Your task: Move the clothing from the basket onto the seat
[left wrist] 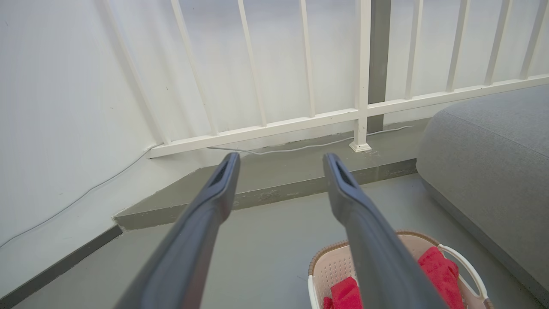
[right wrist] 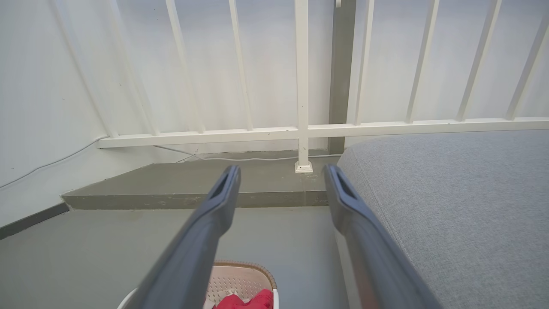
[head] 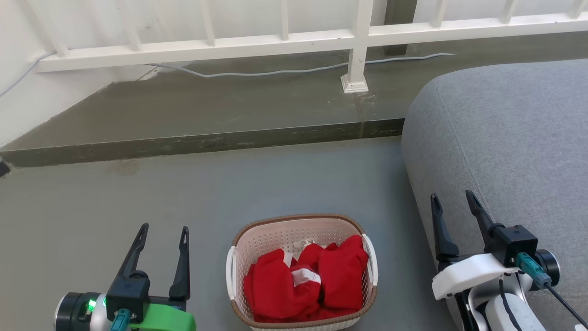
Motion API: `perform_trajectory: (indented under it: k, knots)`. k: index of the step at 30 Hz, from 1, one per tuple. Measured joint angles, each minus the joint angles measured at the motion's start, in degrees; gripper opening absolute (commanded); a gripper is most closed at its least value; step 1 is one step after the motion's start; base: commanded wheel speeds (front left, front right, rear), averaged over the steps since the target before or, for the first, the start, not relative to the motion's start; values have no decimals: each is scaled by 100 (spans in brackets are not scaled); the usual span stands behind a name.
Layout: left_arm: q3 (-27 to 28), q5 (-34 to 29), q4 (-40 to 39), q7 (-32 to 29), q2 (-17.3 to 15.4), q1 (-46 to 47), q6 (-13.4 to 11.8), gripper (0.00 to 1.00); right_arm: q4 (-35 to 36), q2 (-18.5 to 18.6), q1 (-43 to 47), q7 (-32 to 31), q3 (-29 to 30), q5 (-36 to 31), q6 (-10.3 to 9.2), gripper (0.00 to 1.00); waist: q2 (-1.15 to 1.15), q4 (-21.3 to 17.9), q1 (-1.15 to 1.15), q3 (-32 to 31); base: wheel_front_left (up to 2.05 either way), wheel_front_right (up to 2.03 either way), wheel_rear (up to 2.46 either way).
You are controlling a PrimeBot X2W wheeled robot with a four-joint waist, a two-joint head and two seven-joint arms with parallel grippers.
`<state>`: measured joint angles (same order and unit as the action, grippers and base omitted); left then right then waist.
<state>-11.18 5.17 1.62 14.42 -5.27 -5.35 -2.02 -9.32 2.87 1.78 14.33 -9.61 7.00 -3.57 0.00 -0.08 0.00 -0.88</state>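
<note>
Red clothing (head: 308,285) with white trim lies bunched inside the cream perforated basket (head: 271,239), which stands on the grey floor at the bottom centre of the head view. The large grey seat (head: 514,138) fills the right side, just right of the basket. My left gripper (head: 163,234) hangs open to the basket's left, empty. My right gripper (head: 452,200) is open and empty, over the seat's front edge, to the basket's right. In the left wrist view the basket (left wrist: 332,266) and clothing (left wrist: 437,268) show at the lower right; in the right wrist view the basket (right wrist: 240,279) sits at the bottom.
A raised concrete step (head: 206,142) runs across behind the basket, with a white railing (head: 358,46) and a pale cable (head: 285,71) on it. A white wall (head: 27,105) closes the left side. Bare grey floor (head: 138,193) spreads left of the basket.
</note>
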Motion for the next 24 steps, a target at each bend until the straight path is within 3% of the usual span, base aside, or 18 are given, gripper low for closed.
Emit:
perform_trajectory:
  k: [24]
  knots:
    - [98,0,-75,0,2,0,24,100,119,-3,-3,0,30,0,2,100,0,-4,0,157,0,0,0]
